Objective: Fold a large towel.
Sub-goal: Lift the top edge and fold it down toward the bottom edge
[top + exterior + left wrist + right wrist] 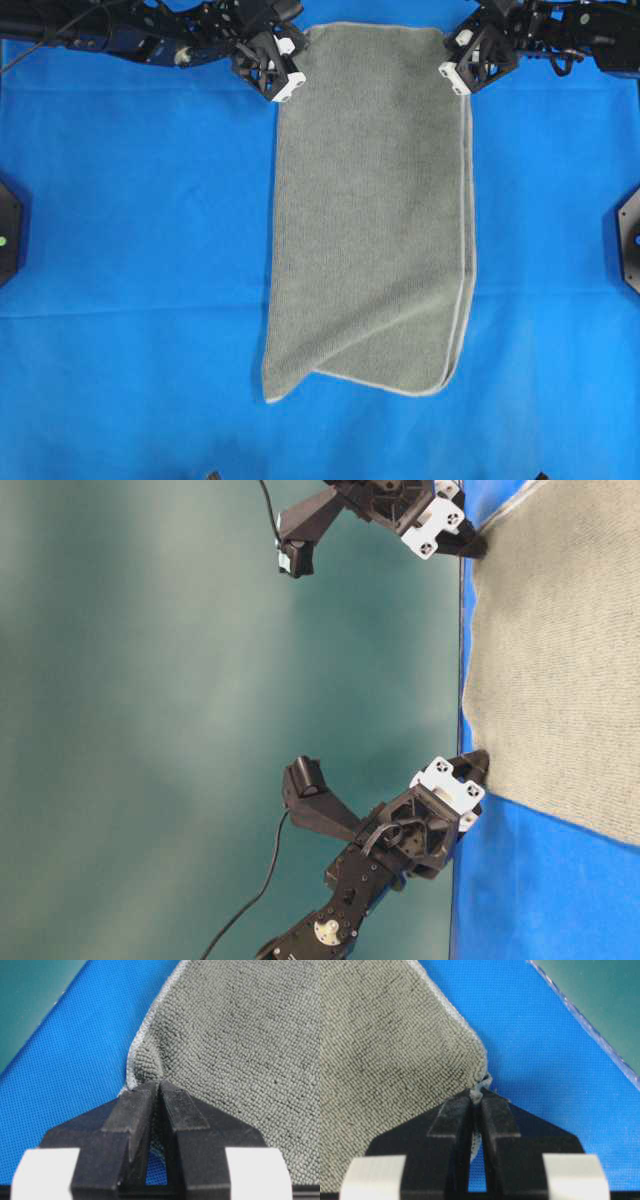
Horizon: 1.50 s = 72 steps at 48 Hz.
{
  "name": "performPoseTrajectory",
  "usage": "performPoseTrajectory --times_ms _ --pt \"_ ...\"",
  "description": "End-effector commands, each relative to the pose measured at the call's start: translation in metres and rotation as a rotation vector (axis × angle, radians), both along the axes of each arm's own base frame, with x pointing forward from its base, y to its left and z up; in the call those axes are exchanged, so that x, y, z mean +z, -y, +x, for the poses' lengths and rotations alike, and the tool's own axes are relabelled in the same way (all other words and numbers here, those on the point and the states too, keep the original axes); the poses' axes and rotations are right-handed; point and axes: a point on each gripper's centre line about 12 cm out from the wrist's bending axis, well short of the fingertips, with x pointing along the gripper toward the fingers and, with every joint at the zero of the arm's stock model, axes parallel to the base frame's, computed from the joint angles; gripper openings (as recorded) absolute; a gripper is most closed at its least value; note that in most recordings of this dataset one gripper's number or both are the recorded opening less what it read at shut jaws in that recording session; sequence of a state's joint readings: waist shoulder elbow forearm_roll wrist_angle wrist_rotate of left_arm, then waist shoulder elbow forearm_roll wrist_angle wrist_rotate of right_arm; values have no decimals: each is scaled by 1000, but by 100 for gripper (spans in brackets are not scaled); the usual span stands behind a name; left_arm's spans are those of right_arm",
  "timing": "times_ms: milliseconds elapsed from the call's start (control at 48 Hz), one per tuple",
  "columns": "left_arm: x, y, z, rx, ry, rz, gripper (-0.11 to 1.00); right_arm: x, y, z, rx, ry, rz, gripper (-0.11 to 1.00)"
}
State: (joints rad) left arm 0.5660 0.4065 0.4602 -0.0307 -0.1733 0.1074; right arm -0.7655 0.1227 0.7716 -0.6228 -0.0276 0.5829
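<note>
The large towel (375, 210) lies folded into a long grey-green strip down the middle of the blue sheet, its near end skewed with two layers showing. My left gripper (293, 82) is shut on the towel's far left corner; the wrist view shows the cloth (235, 1050) pinched between the black fingertips (137, 1105) of the left gripper (159, 1084). My right gripper (450, 72) is shut on the far right corner, with the pale hem (484, 1082) bunched between the jaws of the right gripper (477, 1094). In the table-level view both grippers (478, 762) (478, 548) touch the towel's edge (560, 670).
The bright blue sheet (130, 230) covers the table around the towel. Black mounts sit at the left edge (8, 230) and right edge (630, 235). Beyond the far edge of the table (585, 1025) is a dark green backdrop (150, 680).
</note>
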Motion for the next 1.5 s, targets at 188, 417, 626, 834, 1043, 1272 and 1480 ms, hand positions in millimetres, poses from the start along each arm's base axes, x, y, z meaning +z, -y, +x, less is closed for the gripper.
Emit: performPoseTrajectory --times_ms 188,417,626,834,1043,1272,1480 --pt "70 -8 -2 -44 43 122 3 46 6 10 8 86 -91 4" --pt "122 -45 -27 15 83 235 3 100 30 10 -35 117 -210 4" --pt "146 -60 -39 41 73 261 3 148 47 12 -55 102 -326 4" --pt "179 -15 -44 -39 89 280 3 167 17 18 -3 131 -348 4" --pt "176 56 -60 -174 79 274 3 170 -55 19 115 102 -328 4" --pt "152 138 -80 -346 75 214 3 148 -141 10 268 74 -221 4" --pt "109 189 -95 -401 89 72 3 110 -189 5 328 52 -59 4"
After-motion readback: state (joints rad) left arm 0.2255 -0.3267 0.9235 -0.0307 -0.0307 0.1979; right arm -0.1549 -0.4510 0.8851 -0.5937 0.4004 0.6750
